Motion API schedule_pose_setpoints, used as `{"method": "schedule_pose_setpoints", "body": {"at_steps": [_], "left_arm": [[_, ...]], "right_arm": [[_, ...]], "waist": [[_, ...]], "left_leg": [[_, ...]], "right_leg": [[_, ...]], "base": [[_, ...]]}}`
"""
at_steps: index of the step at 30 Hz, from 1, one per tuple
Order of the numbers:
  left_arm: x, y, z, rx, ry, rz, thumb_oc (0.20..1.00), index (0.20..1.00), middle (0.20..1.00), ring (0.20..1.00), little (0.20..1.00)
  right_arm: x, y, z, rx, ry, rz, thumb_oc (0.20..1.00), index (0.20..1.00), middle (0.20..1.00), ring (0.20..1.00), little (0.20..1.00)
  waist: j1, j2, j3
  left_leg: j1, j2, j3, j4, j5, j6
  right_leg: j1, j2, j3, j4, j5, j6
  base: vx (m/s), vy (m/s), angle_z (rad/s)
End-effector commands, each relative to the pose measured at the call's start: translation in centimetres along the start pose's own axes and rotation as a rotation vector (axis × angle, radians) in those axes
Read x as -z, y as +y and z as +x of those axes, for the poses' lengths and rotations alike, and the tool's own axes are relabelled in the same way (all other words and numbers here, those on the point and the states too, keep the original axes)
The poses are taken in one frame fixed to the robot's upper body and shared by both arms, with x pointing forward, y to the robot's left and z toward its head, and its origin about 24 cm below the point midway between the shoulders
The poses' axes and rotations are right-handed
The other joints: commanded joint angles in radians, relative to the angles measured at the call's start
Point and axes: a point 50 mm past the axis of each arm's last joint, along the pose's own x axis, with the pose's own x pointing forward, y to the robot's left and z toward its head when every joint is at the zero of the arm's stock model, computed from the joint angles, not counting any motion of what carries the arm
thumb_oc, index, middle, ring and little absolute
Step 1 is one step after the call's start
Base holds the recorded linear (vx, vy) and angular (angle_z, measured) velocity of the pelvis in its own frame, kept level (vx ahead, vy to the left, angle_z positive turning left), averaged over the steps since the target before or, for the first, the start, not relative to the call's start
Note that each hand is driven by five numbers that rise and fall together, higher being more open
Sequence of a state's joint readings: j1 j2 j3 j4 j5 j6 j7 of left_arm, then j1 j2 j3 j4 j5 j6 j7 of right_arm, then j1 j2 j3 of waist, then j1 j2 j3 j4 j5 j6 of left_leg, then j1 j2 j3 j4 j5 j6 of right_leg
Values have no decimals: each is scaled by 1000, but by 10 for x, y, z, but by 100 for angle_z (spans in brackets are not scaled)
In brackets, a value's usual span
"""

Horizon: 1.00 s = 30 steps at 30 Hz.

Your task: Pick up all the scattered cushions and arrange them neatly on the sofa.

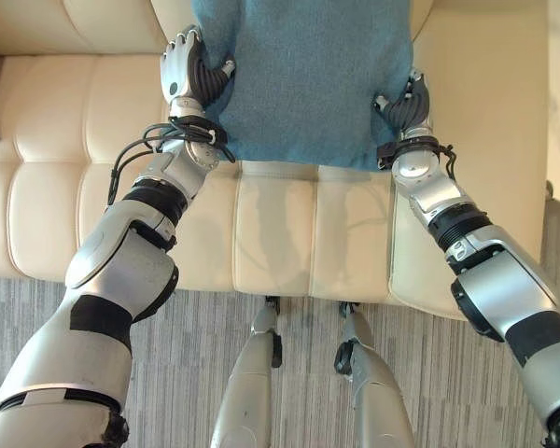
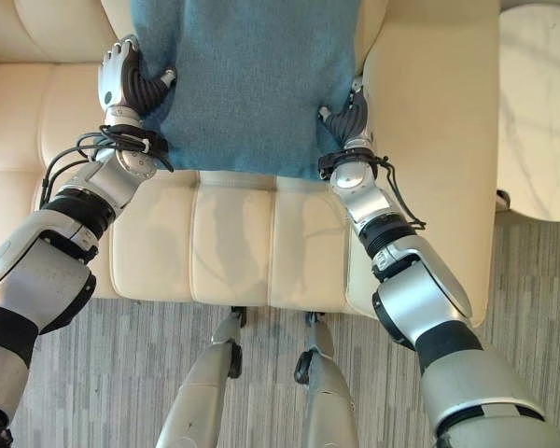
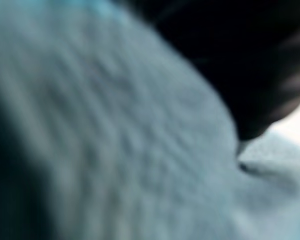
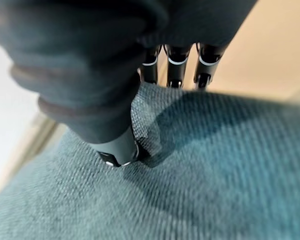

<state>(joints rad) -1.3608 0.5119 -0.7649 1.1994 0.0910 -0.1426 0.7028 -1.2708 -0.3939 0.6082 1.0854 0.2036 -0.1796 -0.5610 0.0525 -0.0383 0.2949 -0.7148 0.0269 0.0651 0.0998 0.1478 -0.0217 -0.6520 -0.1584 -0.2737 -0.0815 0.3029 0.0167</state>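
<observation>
teal cushion held at both edges on sofa

teal cushion (image 1: pixel 303 75) rests on the cream sofa (image 1: pixel 280 233) seat against the backrest. left robot hand (image 1: pixel 189 70) grips its left edge; right robot hand (image 1: pixel 403 105) pinches its right edge.

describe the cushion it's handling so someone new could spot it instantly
Start at the cream sofa spanning the head views. On its seat, against the backrest, lies a teal cushion, held between the left hand and right hand. It is the one teal, knit-textured thing on smooth cream upholstery.
</observation>
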Motion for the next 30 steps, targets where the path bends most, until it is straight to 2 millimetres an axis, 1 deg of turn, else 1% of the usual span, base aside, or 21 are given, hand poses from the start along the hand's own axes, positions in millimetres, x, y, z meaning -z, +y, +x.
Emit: {"method": "schedule_pose_setpoints", "body": {"at_steps": [1,2,3,4,5,6,9,10,11,12,14,15,16,19,22,23,24,25,28,29,30], "left_arm": [[-47,47,38,-214,-165,52,200,200,200,200,200],[-35,42,36,-182,-121,100,551,551,551,551,551],[-24,39,33,-158,-84,121,1000,1000,1000,1000,1000],[-15,34,30,-126,-49,138,1000,1000,1000,1000,1000],[-15,34,30,-126,-49,138,1000,1000,1000,1000,1000],[5,26,22,-53,48,134,1000,1000,1000,1000,1000],[32,14,6,-13,218,-18,1000,1000,1000,1000,1000],[45,8,-4,-6,331,-139,1000,1000,1000,1000,1000],[45,8,-5,-5,331,-139,1000,1000,1000,1000,1000],[74,-9,-31,19,543,-498,1000,1000,1000,1000,1000],[82,-17,-46,18,594,-691,1000,1000,1000,1000,1000],[93,-28,-65,47,643,-854,1000,1000,1000,1000,1000],[102,-35,-82,63,676,-876,1000,1000,1000,1000,1000],[119,-55,-137,120,748,-978,1000,1000,1000,1000,1000],[128,-71,-205,189,839,-1055,1000,1000,1000,1000,1000],[125,-77,-233,220,880,-1096,1000,1000,1000,1000,1000],[125,-77,-233,220,880,-1096,1000,1000,1000,1000,1000],[129,-80,-274,272,956,-1093,1000,1000,1000,1000,1000],[132,-78,-314,348,1020,-1048,1000,1000,1000,1000,1000],[129,-79,-330,371,1054,-1054,1000,1000,1000,1000,1000],[129,-79,-341,378,1089,-1059,1000,1000,1000,1000,1000]], "right_arm": [[-78,-33,33,148,-268,-35,1000,1000,1000,1000,1000],[-59,-42,36,147,-211,-179,1000,1000,1000,1000,1000],[-48,-45,36,155,-176,-236,1000,1000,1000,1000,1000],[-37,-48,35,162,-146,-289,1000,1000,1000,1000,1000],[-37,-48,35,162,-146,-289,1000,1000,1000,1000,1000],[-17,-55,32,166,-70,-315,1000,1000,1000,1000,1000],[3,-54,24,173,-9,-245,1000,1000,1000,1000,1000],[11,-50,19,174,31,-177,1000,1000,1000,1000,1000],[12,-50,19,174,32,-178,1000,1000,1000,1000,1000],[36,-35,2,136,152,49,1000,1000,1000,1000,1000],[54,-26,-11,85,222,155,1000,1000,1000,1000,1000],[73,-19,-27,36,278,226,1000,1000,1000,1000,1000],[84,-17,-37,35,310,275,1000,1000,1000,1000,1000],[128,1,-89,-59,449,411,1000,1000,1000,1000,1000],[165,14,-153,-171,594,474,1000,1000,1000,1000,1000],[177,21,-184,-221,664,493,1000,1000,1000,1000,1000],[177,21,-184,-221,664,493,1000,1000,1000,1000,1000],[194,22,-223,-265,764,504,1000,1000,1000,1000,1000],[209,14,-263,-269,864,497,1000,1000,1000,1000,1000],[212,13,-281,-275,905,515,1000,1000,1000,1000,1000],[213,12,-292,-273,925,524,1000,1000,1000,1000,1000]], "waist": [[-8,20,13],[-8,20,20],[-10,20,21],[-15,22,17],[-16,22,15],[-20,24,19],[-21,23,22],[-21,24,21],[-23,25,17],[-28,25,14],[-30,26,9],[-31,25,7],[-35,25,-3],[-34,15,-23],[-32,3,-52],[-30,-1,-66],[-31,-1,-67],[-28,-3,-94],[-30,-1,-129],[-37,0,-139],[-41,1,-145]], "left_leg": [[-1,-36,-21,35,-96,-4],[-12,-36,-21,43,-100,0],[-18,-37,-21,46,-100,2],[-27,-38,-19,47,-98,4],[-28,-39,-20,47,-98,4],[-28,-40,-18,51,-98,5],[-7,-40,-20,52,-103,8],[3,-42,-20,50,-105,9],[-2,-43,-21,49,-103,10],[40,-43,-18,40,-110,11],[74,-42,-18,35,-118,12],[112,-38,-17,26,-125,9],[126,-40,-18,20,-125,11],[219,-35,-14,-11,-135,11],[313,-33,-11,-48,-140,17],[351,-34,-9,-67,-140,21],[350,-34,-9,-67,-139,21],[417,-35,-1,-88,-145,30],[495,-45,4,-121,-152,44],[521,-49,8,-135,-151,48],[544,-51,12,-144,-153,51]], "right_leg": [[86,-79,16,93,-179,124],[69,-80,26,102,-180,121],[64,-80,26,103,-179,121],[54,-82,27,106,-179,120],[53,-82,27,106,-179,120],[52,-82,30,107,-178,119],[66,-80,36,112,-185,116],[74,-80,37,111,-188,115],[70,-80,35,110,-186,115],[104,-77,39,106,-194,114],[139,-75,34,99,-197,113],[171,-72,31,97,-207,111],[187,-72,28,90,-205,110],[274,-68,14,68,-210,110],[365,-66,-2,33,-206,114],[397,-66,-8,21,-202,118],[397,-66,-8,21,-202,118],[450,-66,-6,12,-201,124],[503,-67,0,8,-199,132],[515,-69,4,17,-200,135],[527,-69,8,24,-200,138]], "base": [[22,33,1],[0,0,0],[34,39,5],[17,19,5],[14,19,7],[0,0,0],[6,-5,-3],[6,-2,-8],[18,0,-8],[16,0,-8],[30,-25,-10],[42,-31,-7],[55,-21,-2],[58,-7,-1],[65,7,-5],[45,18,-7],[59,70,-8],[69,71,-9],[35,103,-19],[-4,115,-8],[-21,112,-9]]}}
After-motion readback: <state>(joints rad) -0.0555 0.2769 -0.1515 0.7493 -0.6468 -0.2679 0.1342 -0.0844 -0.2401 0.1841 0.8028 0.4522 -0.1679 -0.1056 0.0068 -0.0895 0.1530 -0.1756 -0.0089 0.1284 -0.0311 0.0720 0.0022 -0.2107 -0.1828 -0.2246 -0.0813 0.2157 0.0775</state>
